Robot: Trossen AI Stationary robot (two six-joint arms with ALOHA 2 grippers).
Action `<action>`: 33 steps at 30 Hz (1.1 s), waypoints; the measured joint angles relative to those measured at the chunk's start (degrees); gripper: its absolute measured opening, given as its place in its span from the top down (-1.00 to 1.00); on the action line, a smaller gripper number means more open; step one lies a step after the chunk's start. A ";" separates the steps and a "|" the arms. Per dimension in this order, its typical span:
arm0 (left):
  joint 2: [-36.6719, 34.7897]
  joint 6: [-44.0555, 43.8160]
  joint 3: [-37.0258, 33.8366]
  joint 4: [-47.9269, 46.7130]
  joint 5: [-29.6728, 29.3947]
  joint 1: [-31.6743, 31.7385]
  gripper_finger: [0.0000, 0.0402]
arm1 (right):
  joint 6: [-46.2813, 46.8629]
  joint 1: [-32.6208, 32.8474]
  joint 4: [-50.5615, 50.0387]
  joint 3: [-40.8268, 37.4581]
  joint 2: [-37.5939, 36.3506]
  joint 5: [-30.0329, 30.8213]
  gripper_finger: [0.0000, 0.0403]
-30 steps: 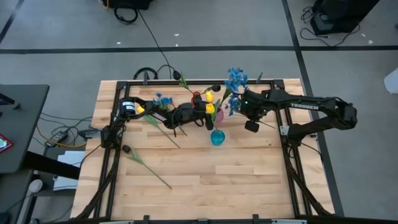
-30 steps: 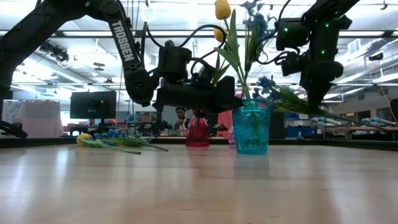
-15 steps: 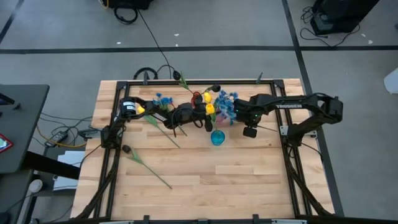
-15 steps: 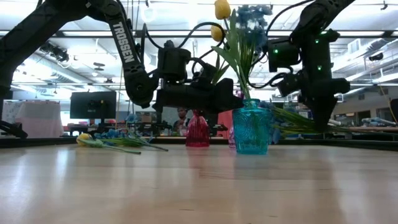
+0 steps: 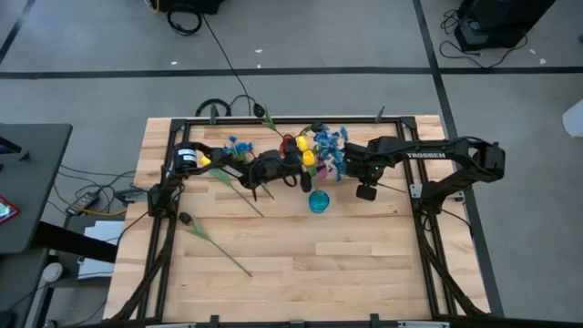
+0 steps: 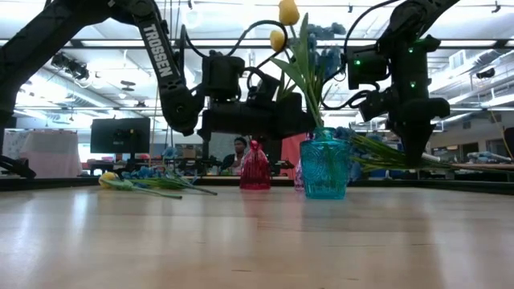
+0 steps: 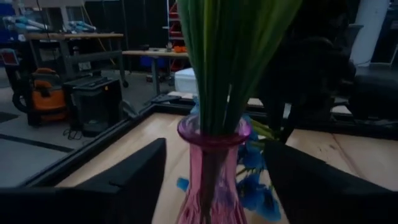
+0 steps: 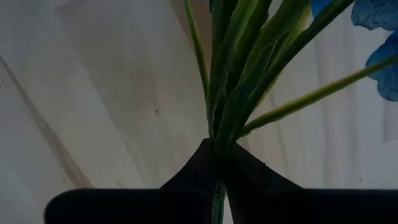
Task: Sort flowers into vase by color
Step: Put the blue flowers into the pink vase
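Note:
A pink vase (image 7: 211, 168) holding yellow tulips (image 5: 303, 150) on green stems stands between the fingers of my open left gripper (image 7: 216, 144), which reaches in level; a gap shows on each side. My right gripper (image 6: 414, 156) points down, shut on a blue flower spray (image 5: 330, 146), beside a teal vase (image 6: 325, 164). A red vase (image 6: 255, 168) stands farther back. At the table's left lie blue (image 5: 237, 146), yellow (image 5: 206, 159) and dark (image 5: 185, 219) flowers. My right gripper pinches the spray's bundle of green stems (image 8: 217, 146) between its two fingertips, coming from above with the fingers pointing down. The spray is lifted clear of the table and slants, its blue blossoms (image 6: 323, 48) up toward the pink vase and tulips.
A black frame (image 5: 273, 119) runs along the table's edges. The three vases stand close together at the far middle, with both arms crowded around them. Bare wood (image 5: 319, 255) fills the near half of the table.
My right gripper has gone down, carrying the blue spray. Its blossoms have swung from the far edge in beside the yellow tulips.

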 joint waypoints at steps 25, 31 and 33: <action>-4.33 4.05 0.07 -0.12 0.49 0.52 0.32 | 0.70 0.38 -0.44 0.00 -0.13 -1.04 0.83; -4.33 4.02 0.09 -0.12 0.47 0.50 0.52 | 0.69 0.44 -1.73 -0.01 -0.15 -1.14 0.83; -4.33 4.00 0.09 -0.12 0.47 0.50 0.56 | 0.70 0.41 -2.41 0.00 -0.18 -1.14 0.83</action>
